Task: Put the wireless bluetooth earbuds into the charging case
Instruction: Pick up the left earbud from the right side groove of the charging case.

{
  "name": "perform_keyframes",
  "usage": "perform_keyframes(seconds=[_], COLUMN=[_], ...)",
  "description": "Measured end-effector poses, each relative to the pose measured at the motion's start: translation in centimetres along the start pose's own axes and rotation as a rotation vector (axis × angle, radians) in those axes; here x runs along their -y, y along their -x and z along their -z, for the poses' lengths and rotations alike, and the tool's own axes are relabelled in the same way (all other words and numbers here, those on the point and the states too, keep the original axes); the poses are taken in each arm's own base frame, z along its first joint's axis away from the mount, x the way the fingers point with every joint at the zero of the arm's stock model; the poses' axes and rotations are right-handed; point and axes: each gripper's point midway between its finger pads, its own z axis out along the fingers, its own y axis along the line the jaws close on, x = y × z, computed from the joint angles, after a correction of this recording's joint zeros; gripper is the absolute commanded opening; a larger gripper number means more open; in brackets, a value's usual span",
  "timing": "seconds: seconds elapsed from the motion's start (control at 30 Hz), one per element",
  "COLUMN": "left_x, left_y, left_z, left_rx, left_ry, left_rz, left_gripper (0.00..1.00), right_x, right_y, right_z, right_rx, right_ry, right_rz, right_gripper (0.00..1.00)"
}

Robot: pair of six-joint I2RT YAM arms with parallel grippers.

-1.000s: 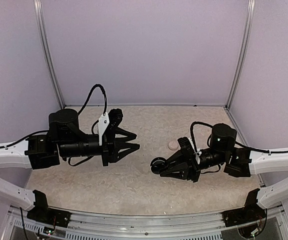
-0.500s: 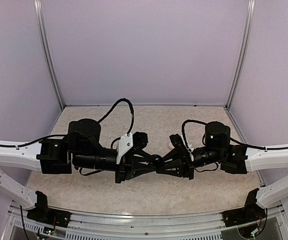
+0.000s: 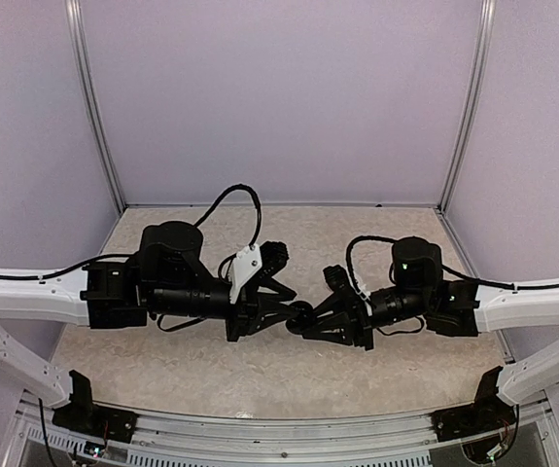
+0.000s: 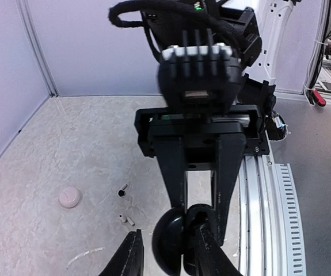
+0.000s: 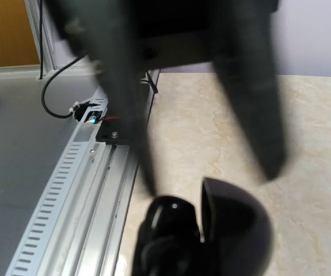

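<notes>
My right gripper [image 3: 310, 322] is shut on the black charging case [image 4: 202, 221], holding it above the table's middle. Its rounded lid [image 4: 168, 238] stands open beside the base. My left gripper [image 4: 168, 259] meets it head-on and is open. Its fingers [image 4: 129, 257] straddle the lid, the left one clear of it and the right one against the base. In the right wrist view the case base [image 5: 174, 221] and lid [image 5: 237, 227] fill the bottom. A black earbud [image 4: 121, 190] and pale earbuds [image 4: 126, 219] lie on the table below.
A small pale round puck [image 4: 69, 197] sits on the marbled tabletop [image 4: 84, 144] behind the earbuds. The metal rail [image 4: 269, 218] runs along the table's near edge. Lilac walls close in the back and sides.
Both arms have swung in towards the middle. The right gripper has lifted the case off the table, and the left gripper has come up to it with its jaws narrowing.
</notes>
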Motion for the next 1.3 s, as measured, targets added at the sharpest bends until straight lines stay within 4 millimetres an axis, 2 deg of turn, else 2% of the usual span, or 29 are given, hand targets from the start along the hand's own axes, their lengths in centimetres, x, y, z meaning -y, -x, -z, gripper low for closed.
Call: perform_keyframes(seconds=[0.17, 0.3, 0.4, 0.47, 0.67, 0.77, 1.03, 1.3], left_x=[-1.6, -1.0, 0.0, 0.8, 1.9, 1.8, 1.0, 0.6], left_y=[-0.1, 1.5, 2.5, 2.4, 0.1, -0.8, -1.0, -2.0], left_z=[1.5, 3.3, 3.8, 3.5, 1.1, 0.3, -0.5, -1.2], left_rx=[0.025, 0.082, 0.115, 0.110, 0.028, -0.006, -0.032, -0.068], left_ry=[0.038, 0.027, 0.005, -0.018, -0.060, -0.054, -0.020, -0.001], left_rz=[0.039, 0.027, -0.001, -0.016, -0.033, -0.036, -0.037, -0.033], left_gripper=[0.38, 0.36, 0.33, 0.32, 0.32, 0.33, 0.33, 0.33], right_x=[0.0, 0.3, 0.8, 1.1, 2.0, 2.1, 1.6, 1.7], right_y=[-0.1, -0.3, -0.6, -0.7, -0.8, -0.8, -1.2, -1.5], right_z=[-0.1, -0.1, -0.4, -0.5, -0.7, -0.7, -1.1, -1.1], right_rx=[-0.004, -0.011, -0.028, -0.037, -0.058, -0.064, -0.085, -0.101], right_ry=[-0.005, -0.026, -0.039, -0.051, -0.090, -0.100, -0.098, -0.113], right_rz=[0.005, 0.001, -0.010, -0.015, -0.024, -0.020, -0.003, 0.005], right_gripper=[0.00, 0.00, 0.00, 0.00, 0.00, 0.00, 0.00, 0.00])
